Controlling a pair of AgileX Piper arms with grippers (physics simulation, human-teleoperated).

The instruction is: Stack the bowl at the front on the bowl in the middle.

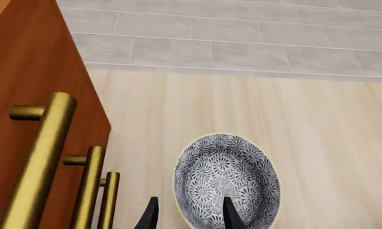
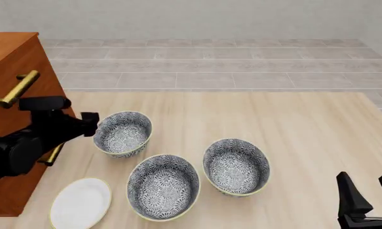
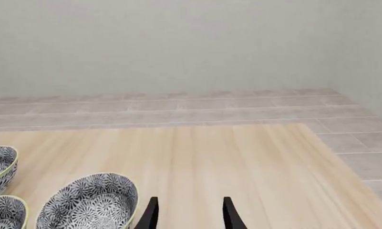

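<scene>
Three patterned blue-grey bowls with cream rims stand on the wooden table. The bowl at the front (image 2: 163, 187) is nearest the table's near edge, and the bowl in the middle (image 2: 236, 166) sits to its right, a little further back. The third bowl (image 2: 122, 133) is at the back left. My left gripper (image 2: 91, 124) hovers open at that third bowl's left rim; in the left wrist view this bowl (image 1: 226, 179) lies just beyond my left gripper (image 1: 191, 200). My right gripper (image 2: 364, 177) stands open and empty at the front right, apart from the middle bowl (image 3: 89, 202).
A brown wooden cabinet (image 2: 13, 62) with brass bar handles (image 1: 41, 157) stands at the table's left, close beside the left arm. A flat white plate (image 2: 80, 202) lies at the front left. Tiled floor (image 2: 210, 62) lies beyond the table's far edge.
</scene>
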